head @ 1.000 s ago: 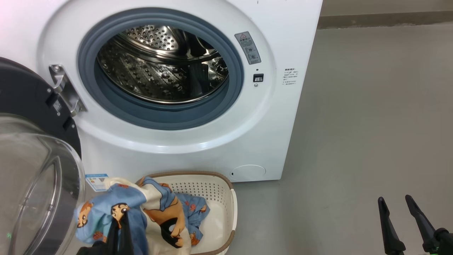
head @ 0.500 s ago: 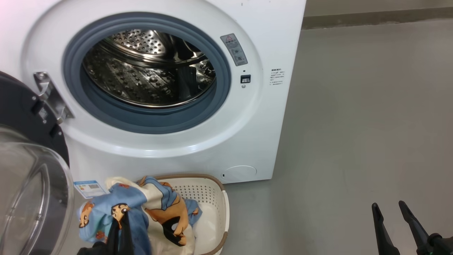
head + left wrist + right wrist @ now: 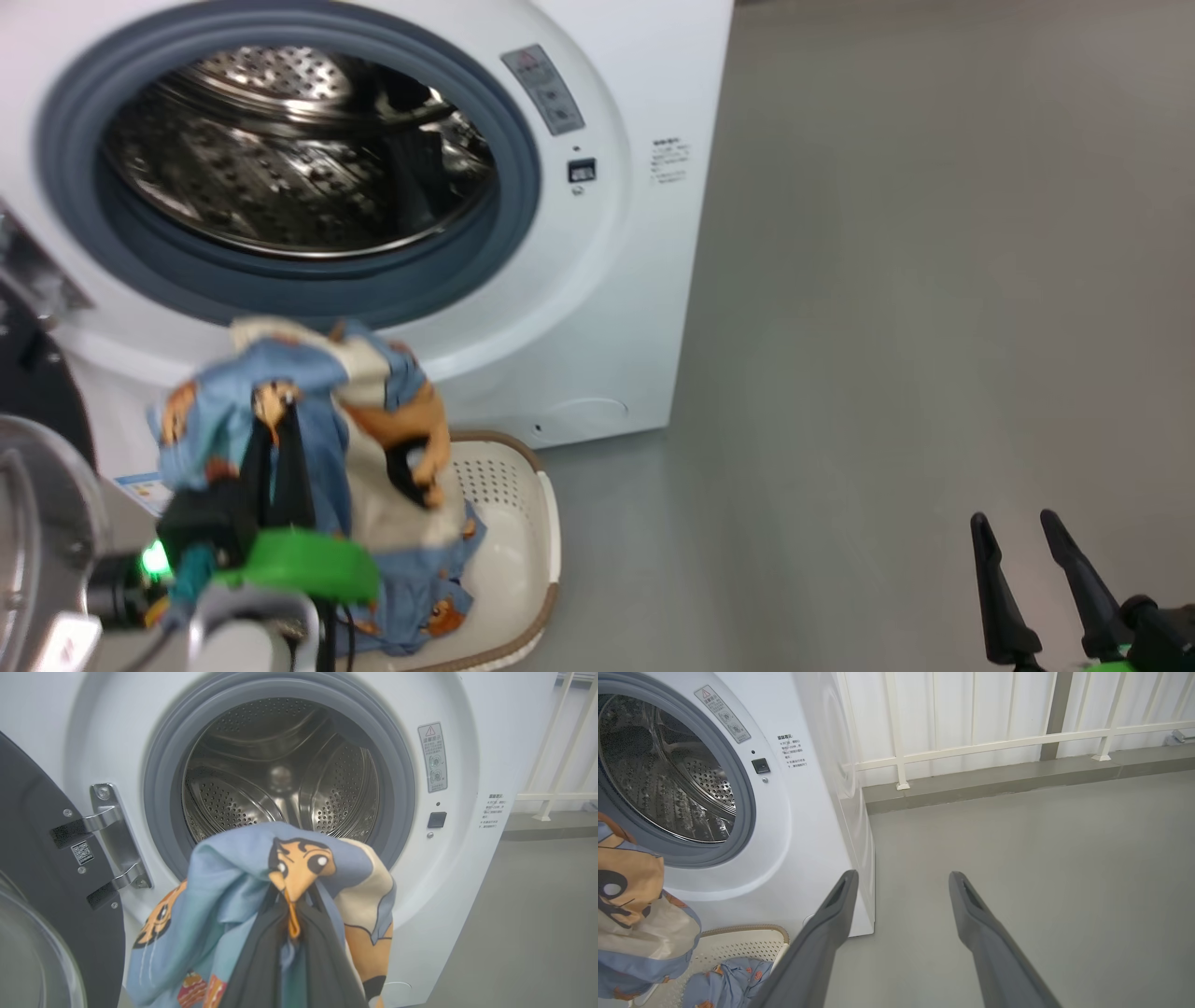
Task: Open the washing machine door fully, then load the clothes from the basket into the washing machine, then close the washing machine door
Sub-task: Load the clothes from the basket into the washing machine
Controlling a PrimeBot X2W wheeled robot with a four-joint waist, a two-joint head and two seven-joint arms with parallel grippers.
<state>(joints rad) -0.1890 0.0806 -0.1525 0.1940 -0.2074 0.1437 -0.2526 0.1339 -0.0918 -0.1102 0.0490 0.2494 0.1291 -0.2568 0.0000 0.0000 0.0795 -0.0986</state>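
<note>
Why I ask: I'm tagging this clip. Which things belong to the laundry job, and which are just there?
Job:
washer
door, open
clothes
basket
left claw, shut on clothes

Just there:
right claw, open, holding nothing
railing
floor
</note>
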